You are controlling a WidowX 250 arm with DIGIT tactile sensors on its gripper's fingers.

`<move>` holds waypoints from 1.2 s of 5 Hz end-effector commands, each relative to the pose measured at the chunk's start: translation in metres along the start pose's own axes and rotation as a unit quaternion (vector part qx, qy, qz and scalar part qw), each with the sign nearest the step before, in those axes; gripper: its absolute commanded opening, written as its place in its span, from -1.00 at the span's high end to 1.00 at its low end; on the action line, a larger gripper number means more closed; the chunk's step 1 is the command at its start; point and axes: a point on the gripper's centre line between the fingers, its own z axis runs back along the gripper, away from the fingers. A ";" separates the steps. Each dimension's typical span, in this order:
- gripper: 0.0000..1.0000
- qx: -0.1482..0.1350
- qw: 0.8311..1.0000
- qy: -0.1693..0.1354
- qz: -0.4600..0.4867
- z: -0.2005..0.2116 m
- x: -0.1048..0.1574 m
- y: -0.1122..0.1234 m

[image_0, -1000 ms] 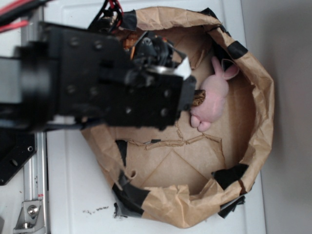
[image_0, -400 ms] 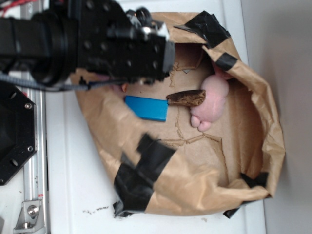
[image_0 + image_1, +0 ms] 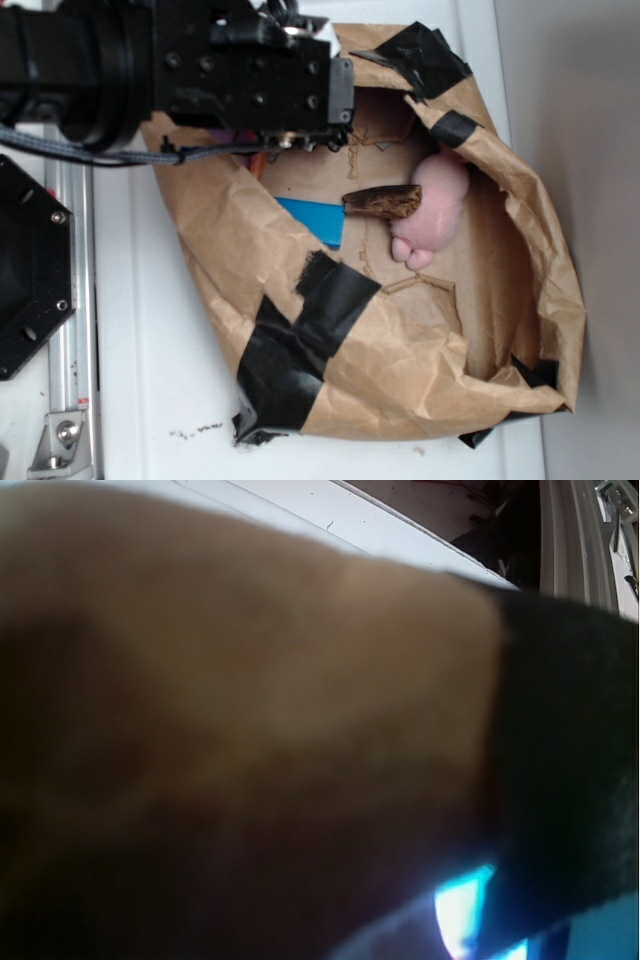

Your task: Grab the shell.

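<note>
1. Gripper (image 3: 290,140) sits low over the far-left inside of the brown paper bag (image 3: 400,380), hidden under the black arm body; I cannot tell whether the jaws are apart or together.
2. Shell: I do not see it whole. A small orange sliver (image 3: 258,165) shows just under the arm, beside the bag's left wall. It may be part of the shell, but I cannot confirm it.
3. Wrist view is no help: it is filled by blurred brown paper (image 3: 250,680) and a black tape band (image 3: 560,760), pressed close to the lens, with a blue glint at the bottom.
4. Other contents: a blue block (image 3: 315,222), half covered by the folded-in bag wall; a dark brown mottled piece (image 3: 382,201) touching a pink plush bunny (image 3: 435,205) toward the bag's right side. Neither is my target.
5. Bag stands on the white surface (image 3: 140,380), its near wall, patched with black tape (image 3: 300,350), slumped inward.
6. Progress, as I judge it: the arm is at the likely spot, but no grasp is shown. Closing on the shell and lifting it clear remain.
</note>
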 end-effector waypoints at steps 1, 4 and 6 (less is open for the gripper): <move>-1.00 -0.049 0.998 -0.003 0.034 0.027 0.001 0.016; -1.00 -0.101 0.991 0.008 0.083 0.052 -0.004 -0.017; -1.00 -0.092 0.990 0.002 0.105 0.039 0.002 -0.039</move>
